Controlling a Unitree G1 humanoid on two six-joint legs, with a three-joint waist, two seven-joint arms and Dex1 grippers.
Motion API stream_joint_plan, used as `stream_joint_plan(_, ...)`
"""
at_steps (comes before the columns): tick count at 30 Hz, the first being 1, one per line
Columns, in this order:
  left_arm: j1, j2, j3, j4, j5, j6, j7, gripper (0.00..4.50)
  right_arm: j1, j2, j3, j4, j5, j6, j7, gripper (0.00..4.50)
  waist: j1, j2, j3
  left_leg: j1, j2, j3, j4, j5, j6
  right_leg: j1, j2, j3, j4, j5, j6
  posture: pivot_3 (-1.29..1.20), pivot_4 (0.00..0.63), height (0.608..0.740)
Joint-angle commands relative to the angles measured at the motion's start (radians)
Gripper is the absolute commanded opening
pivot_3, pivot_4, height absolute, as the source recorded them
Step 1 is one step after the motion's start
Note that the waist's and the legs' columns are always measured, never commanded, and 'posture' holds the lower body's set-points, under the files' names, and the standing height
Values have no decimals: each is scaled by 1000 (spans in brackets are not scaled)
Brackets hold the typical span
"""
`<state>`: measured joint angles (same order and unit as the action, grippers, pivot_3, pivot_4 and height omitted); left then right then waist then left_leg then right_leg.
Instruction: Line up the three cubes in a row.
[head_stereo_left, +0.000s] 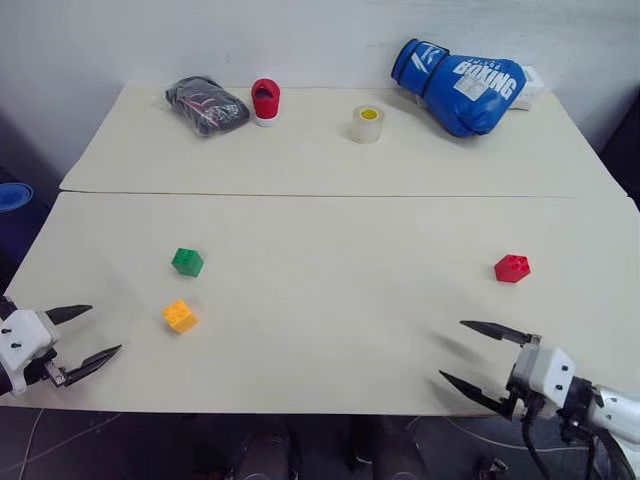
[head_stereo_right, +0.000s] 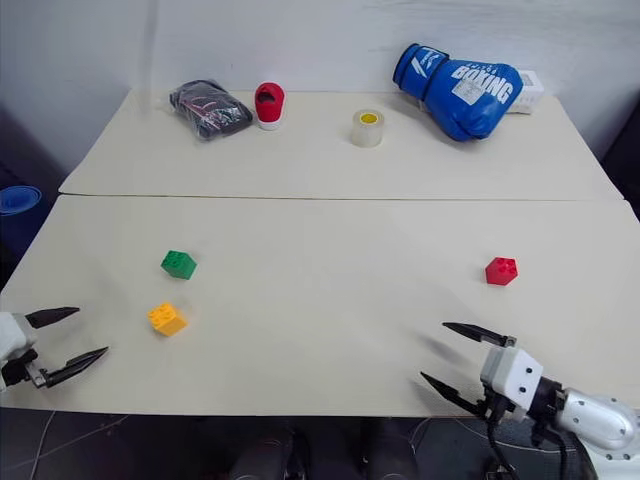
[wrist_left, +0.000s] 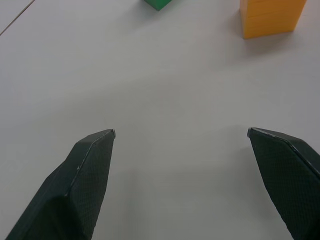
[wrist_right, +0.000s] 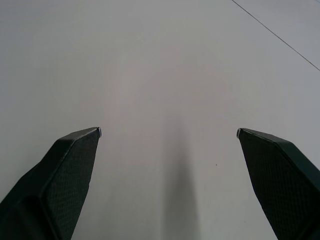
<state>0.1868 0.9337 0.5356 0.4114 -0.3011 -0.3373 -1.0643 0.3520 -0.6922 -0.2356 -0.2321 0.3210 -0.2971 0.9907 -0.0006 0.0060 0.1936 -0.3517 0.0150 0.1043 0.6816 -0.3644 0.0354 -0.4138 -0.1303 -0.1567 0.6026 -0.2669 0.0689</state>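
The work surface is a cream table (head_stereo_left: 330, 300) made of two panels meeting at a seam that runs across the frame above centre. Along the far edge, at the top of the head views, four items stand in a loose line: a dark bundled object (head_stereo_left: 206, 105) at upper left, a red-and-white cup (head_stereo_left: 265, 102) just beside it, a clear tape roll (head_stereo_left: 367, 124) near top centre, and a blue boxing glove (head_stereo_left: 462, 85) at upper right with a white box behind it. All four are well apart from the bricks, and the surface between the bricks carries no obstruction. The left gripper (head_stereo_left: 82, 334) sits at the lower left edge of the frame, its two black fingers spread wide with nothing between them; it touches no brick. The right gripper (head_stereo_left: 472, 354) sits at lower right, likewise fully spread and empty, its fingers pointing toward frame centre over bare table. The green cube (head_stereo_left: 187, 262) lies left of centre, with the orange-yellow cube (head_stereo_left: 180, 316) near it, below and slightly left; both rest studs-up, each turned so a corner faces the camera. In the left wrist view the orange-yellow cube (wrist_left: 270, 17) and a corner of the green cube (wrist_left: 159, 4) lie ahead of the open fingers. The red cube (head_stereo_left: 512, 268) lies right of centre, well apart from the other two, studs-up and also rotated corner-forward. The bricks are near-square, so no long axis can be determined.
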Motion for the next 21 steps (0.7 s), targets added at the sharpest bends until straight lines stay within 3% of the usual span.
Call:
stream_joint_plan(1, 4, 5, 27, -6, -29, -18, -15, 4479, -2, 21, 3, 0, -1, -21, -19, 4500, 2, 0, 0, 0, 0, 0, 0, 0, 0, 0, 0, 0, 0, 0, 0, 0, 150, 740)
stream_joint_plan(5, 1, 12, 32, -116, -133, 154, -52, 4479, 1, 73, -27, -5, 14, -19, -83, 4500, 3, 0, 0, 0, 0, 0, 0, 0, 0, 0, 0, 0, 0, 0, 0, 0, 150, 740)
stream_joint_plan(6, 5, 23, 40, -199, -238, 301, -73, 4479, 10, 103, -57, -12, 30, -10, -127, 4500, 3, 0, 0, 0, 0, 0, 0, 0, 0, 0, 0, 0, 0, 0, 0, 0, 150, 740)
stream_joint_plan(9, -25, 27, 2, -383, -326, 467, -62, 4479, 52, 169, -153, -24, 64, 37, -243, 4500, 10, 0, 0, 0, 0, -1, 0, 0, 0, 1, 0, 0, 1, 0, 0, 0, 150, 740)
stream_joint_plan(14, -155, -10, -171, -550, -298, 521, -59, 4479, 124, 283, -320, 32, 70, 51, -434, 4500, 21, 2, 0, 0, -1, -1, 0, 0, -1, 1, 0, 1, 2, 0, 0, 0, 150, 740)
stream_joint_plan(19, -253, -36, -320, -580, -238, 510, -102, 4479, 174, 404, -342, 30, 35, 35, -544, 4500, 18, 3, -1, 1, -1, 0, 0, 1, -3, 0, 2, 1, 4, 0, -1, 0, 150, 740)
stream_joint_plan(21, -295, -53, -362, -579, -235, 507, -119, 4479, 135, 412, -326, -6, 54, 71, -572, 4500, -6, 5, -1, 1, 0, 1, 0, 1, -3, 0, 2, 2, 4, 0, -1, 0, 150, 740)
